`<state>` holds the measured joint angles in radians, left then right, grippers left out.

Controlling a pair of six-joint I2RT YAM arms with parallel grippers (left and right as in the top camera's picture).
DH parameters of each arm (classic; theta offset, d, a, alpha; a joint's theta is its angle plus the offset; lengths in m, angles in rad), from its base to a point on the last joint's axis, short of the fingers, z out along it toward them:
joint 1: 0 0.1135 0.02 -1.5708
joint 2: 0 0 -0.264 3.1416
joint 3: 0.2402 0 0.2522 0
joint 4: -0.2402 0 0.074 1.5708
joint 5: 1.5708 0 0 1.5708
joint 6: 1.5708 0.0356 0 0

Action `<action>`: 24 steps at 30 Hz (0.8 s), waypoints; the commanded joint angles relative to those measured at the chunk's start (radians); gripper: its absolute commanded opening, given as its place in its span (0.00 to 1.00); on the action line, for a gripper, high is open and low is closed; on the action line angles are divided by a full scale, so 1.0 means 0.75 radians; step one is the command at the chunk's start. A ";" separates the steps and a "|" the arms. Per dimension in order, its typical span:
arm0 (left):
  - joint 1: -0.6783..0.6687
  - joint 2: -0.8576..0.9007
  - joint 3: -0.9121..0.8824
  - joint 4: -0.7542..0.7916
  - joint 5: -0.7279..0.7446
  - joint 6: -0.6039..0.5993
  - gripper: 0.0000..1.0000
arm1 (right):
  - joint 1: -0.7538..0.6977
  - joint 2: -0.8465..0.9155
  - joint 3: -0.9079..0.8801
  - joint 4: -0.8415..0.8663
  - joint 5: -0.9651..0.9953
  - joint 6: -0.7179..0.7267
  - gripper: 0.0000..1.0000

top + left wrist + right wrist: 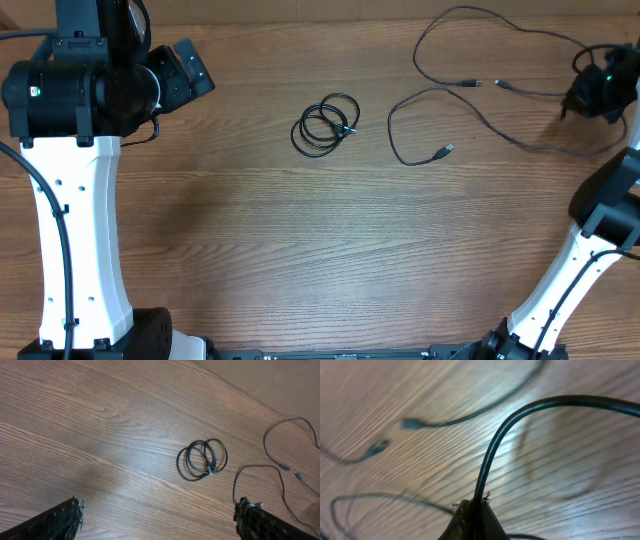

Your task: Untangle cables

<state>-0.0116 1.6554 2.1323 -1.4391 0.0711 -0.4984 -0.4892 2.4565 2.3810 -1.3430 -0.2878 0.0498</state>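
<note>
Your right claw (472,510) is pinched shut on one cable (520,415), at the far right of the table (250,250). Draw it away slowly and low, and watch that the loose strands (390,125) beside it slide apart rather than cinch. Your left claw (159,522) is wide open and empty, well apart from them. The small coil (325,125) mid-table looks like its job: pin one loop while a plug end is pulled free.
</note>
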 commanded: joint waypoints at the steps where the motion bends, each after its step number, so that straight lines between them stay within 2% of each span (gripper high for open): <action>1: -0.003 0.010 -0.006 0.005 0.009 -0.014 0.99 | 0.041 -0.050 0.019 -0.020 -0.077 -0.198 0.04; 5: -0.003 0.010 -0.006 0.005 0.009 -0.014 1.00 | 0.065 -0.050 0.019 -0.019 -0.052 -0.252 0.06; 9: -0.003 0.010 -0.006 0.002 0.009 -0.014 1.00 | 0.074 -0.049 0.019 -0.026 -0.052 -0.247 0.21; 10: -0.003 0.010 -0.006 0.000 0.009 -0.013 1.00 | 0.075 -0.049 0.019 -0.028 -0.052 -0.247 0.27; 12: -0.003 0.010 -0.006 -0.001 0.009 -0.013 1.00 | 0.076 -0.049 0.019 -0.030 -0.052 -0.245 0.56; 14: -0.003 0.010 -0.006 -0.001 0.009 -0.013 0.99 | 0.076 -0.049 0.019 -0.033 -0.052 -0.237 0.62; 16: -0.003 0.010 -0.006 -0.001 0.009 -0.013 1.00 | 0.076 -0.049 0.019 -0.034 -0.052 -0.227 0.73; 19: -0.003 0.010 -0.006 -0.001 0.009 -0.013 0.99 | 0.077 -0.049 0.019 -0.034 -0.076 -0.141 0.76; 24: -0.003 0.010 -0.006 0.001 0.005 -0.013 1.00 | 0.102 -0.049 0.019 -0.092 -0.273 -0.132 0.75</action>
<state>-0.0116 1.6562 2.1323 -1.4399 0.0711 -0.4984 -0.4290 2.4432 2.3814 -1.3960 -0.3801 -0.0708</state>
